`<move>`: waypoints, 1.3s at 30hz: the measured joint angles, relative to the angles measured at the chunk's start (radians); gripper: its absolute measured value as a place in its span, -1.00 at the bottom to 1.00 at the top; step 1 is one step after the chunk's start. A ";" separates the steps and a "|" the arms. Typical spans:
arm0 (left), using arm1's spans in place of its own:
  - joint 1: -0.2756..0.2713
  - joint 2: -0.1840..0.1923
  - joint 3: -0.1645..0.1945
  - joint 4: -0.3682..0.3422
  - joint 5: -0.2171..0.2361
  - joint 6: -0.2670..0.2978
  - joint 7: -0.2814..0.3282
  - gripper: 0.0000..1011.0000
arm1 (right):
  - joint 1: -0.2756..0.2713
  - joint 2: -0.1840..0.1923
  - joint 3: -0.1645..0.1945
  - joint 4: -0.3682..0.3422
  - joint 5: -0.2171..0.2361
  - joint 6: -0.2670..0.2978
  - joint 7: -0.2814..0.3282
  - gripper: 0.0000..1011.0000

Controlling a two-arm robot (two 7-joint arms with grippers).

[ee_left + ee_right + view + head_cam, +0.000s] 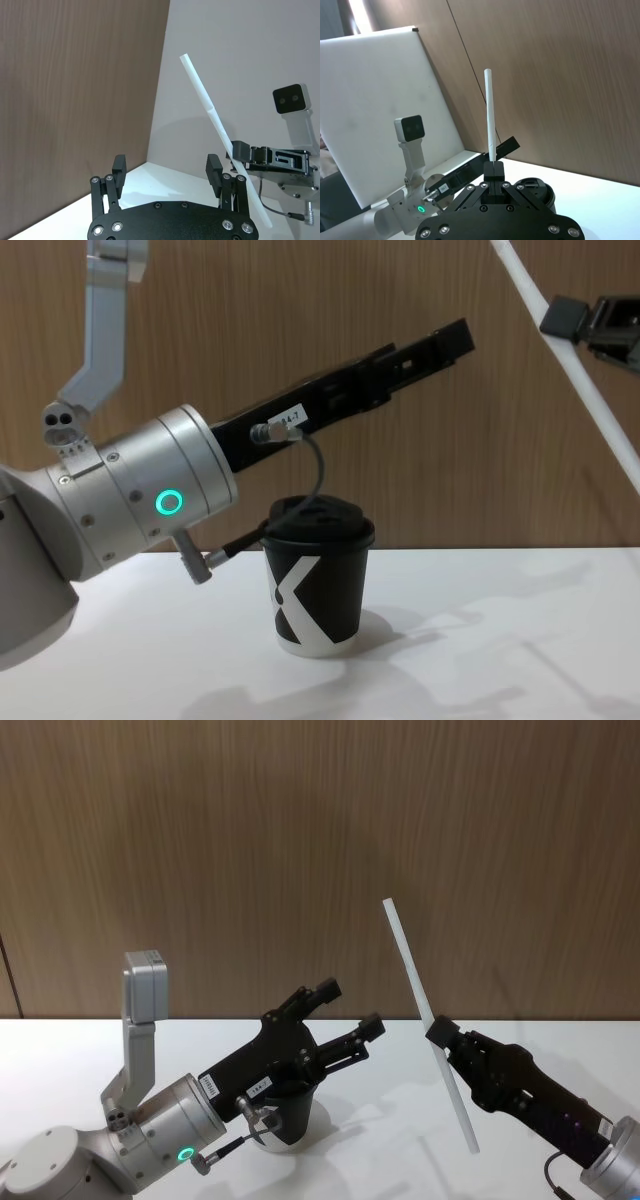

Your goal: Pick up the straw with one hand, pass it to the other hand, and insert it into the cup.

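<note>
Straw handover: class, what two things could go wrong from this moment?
1. The right gripper pinches the straw tilted; the open left gripper may close beside it and knock it loose.
2. The left arm's cable hangs just above the cup; moving could tip it.

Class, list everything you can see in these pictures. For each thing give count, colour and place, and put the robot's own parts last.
Long thin white straw: one, white, tilted in the air, held by the right gripper.
Small black paper cup with domed lid: one, black with a white mark, standing on the table beneath the left gripper.
Flat table: one, white, under the cup.
Wood-panelled wall: one, brown, behind the table.
Left gripper: one, black with a silver wrist, open above the cup.
Right gripper: one, black, shut on the straw, right of the cup.
</note>
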 joint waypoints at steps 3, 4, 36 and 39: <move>-0.003 0.000 0.004 0.001 -0.003 0.002 -0.002 0.98 | -0.001 0.004 -0.003 0.003 0.002 -0.003 0.004 -1.00; -0.005 -0.001 0.006 0.001 -0.004 0.004 -0.003 0.98 | -0.001 0.007 -0.005 0.006 0.003 -0.006 0.008 -1.00; -0.014 0.022 0.041 -0.016 -0.026 0.027 0.007 0.98 | 0.059 0.015 -0.065 0.105 -0.020 -0.052 -0.007 -1.00; -0.015 0.023 0.044 -0.013 -0.028 0.027 0.007 0.98 | 0.062 0.017 -0.069 0.112 -0.021 -0.055 -0.008 -1.00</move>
